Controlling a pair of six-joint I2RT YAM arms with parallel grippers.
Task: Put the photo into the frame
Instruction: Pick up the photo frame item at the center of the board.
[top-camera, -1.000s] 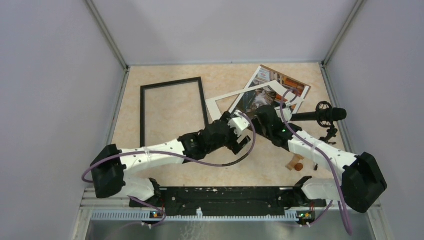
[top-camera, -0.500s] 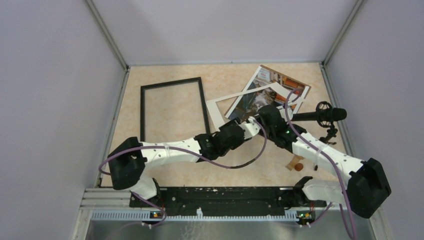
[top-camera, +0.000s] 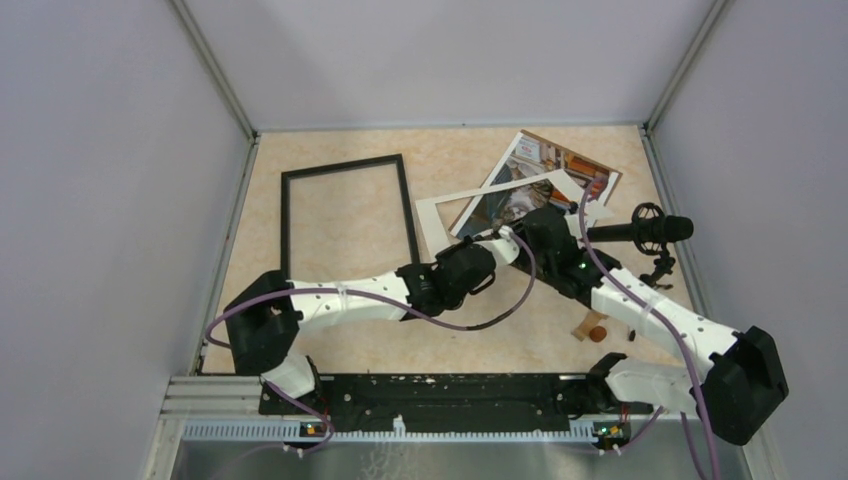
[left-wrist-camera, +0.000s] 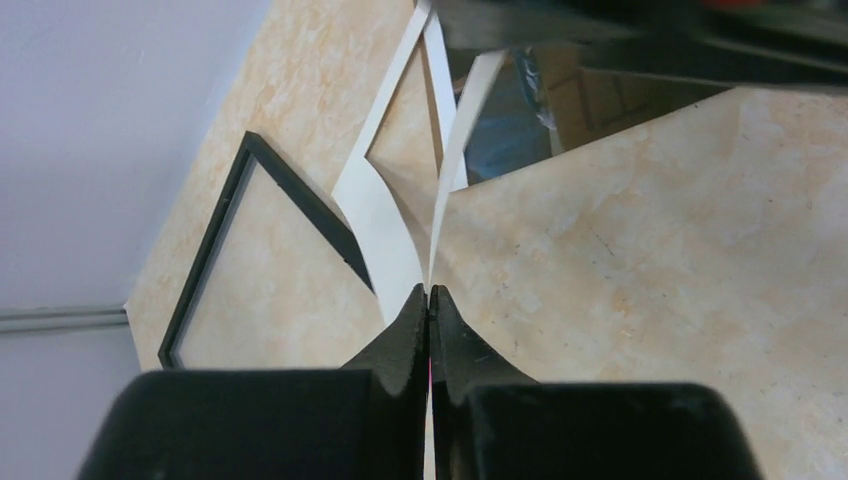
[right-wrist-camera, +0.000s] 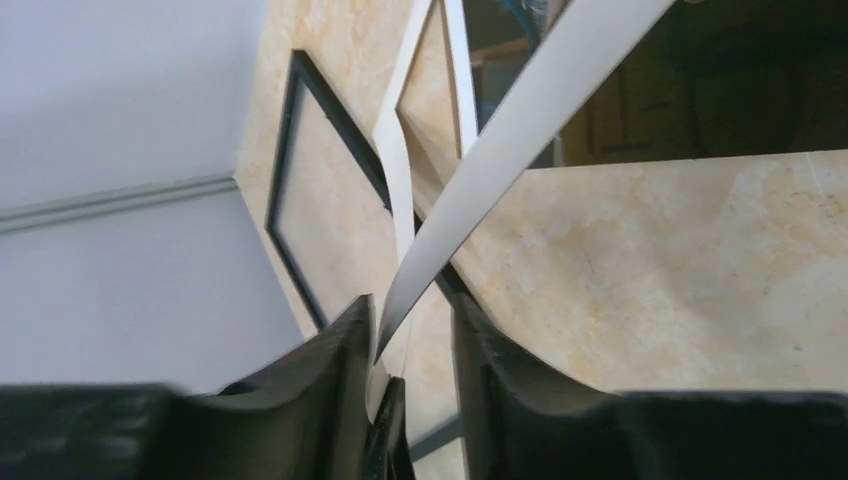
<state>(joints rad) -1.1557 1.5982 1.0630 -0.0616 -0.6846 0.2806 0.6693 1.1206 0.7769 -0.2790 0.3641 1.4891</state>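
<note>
Being pinched in the closed left gripper (left-wrist-camera: 430, 296) with the jaws of the right gripper (right-wrist-camera: 411, 335) slightly apart around it, the white mat (left-wrist-camera: 385, 215) could be creased, or the photo (top-camera: 565, 165) beneath it dragged farther from the frame (top-camera: 285, 230) lying well left.

No text, label, brand, number or sign is legible in any view. The photo (top-camera: 572, 166) shows printed imagery only; it is small in view and partly covered by the mat (top-camera: 428, 222), so any lettering cannot be resolved.
</note>
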